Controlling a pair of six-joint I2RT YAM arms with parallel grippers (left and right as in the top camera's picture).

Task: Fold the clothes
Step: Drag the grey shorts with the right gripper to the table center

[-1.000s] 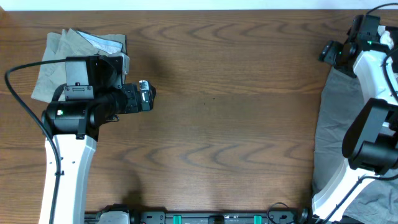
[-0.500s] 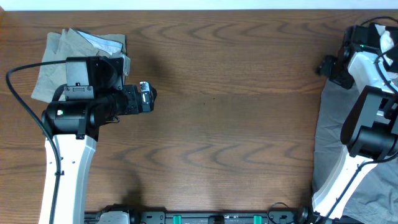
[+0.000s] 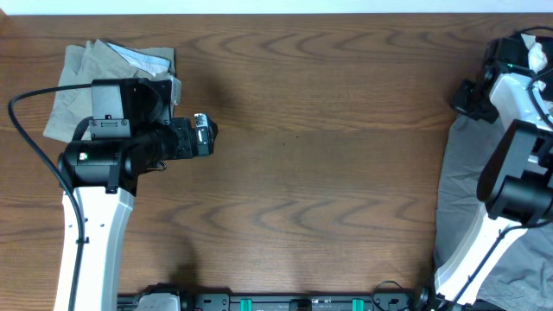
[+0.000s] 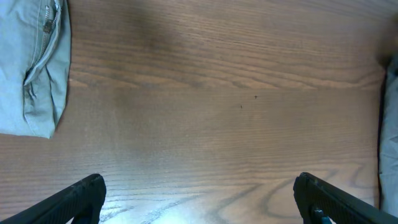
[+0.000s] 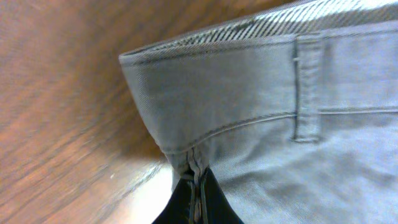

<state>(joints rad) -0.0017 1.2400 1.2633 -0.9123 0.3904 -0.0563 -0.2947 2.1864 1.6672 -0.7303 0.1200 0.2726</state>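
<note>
Right tool pinching grey shorts by their waistband at right edge of the tabletop, left tool released over mid-left wood, beige shorts at far-left corner, broad wood between.

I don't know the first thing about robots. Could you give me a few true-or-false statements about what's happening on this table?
1. The left pincer is open, with nothing between its fingers. True.
2. The folded beige shorts lie in the middle of the table. False: they sit at its far left corner, partly under the left arm.
3. The right pincer is pinching the grey shorts at the waistband. True.
4. The grey shorts lie on the left side of the table. False: they lie along its right edge.
</note>
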